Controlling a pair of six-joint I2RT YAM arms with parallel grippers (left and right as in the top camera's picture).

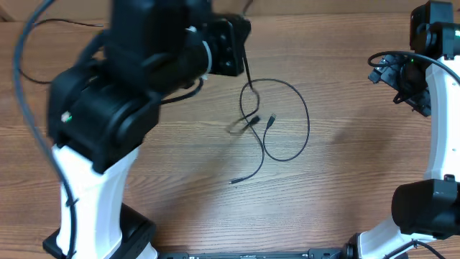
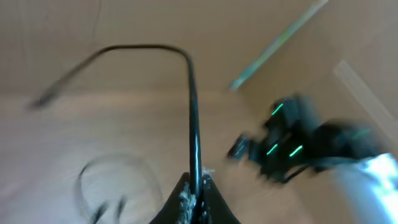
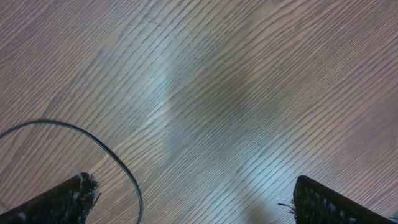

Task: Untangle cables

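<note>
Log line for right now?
left gripper: shut on cable | right gripper: open, empty | cable loops: on table

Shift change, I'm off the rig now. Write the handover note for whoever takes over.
Left gripper: shut on one cable, holding that end raised off the table.
Right gripper: open, holding nothing, over bare wood at the right side.
Cables: mid-table, one loose loop with a second cord crossing it near the loop's left side. The plug ends lie free.
Done: one cable is gripped and lifted.
Left: the cords cross, so they are not separated. Probably draw the held one clear, then lay each cord apart.
</note>
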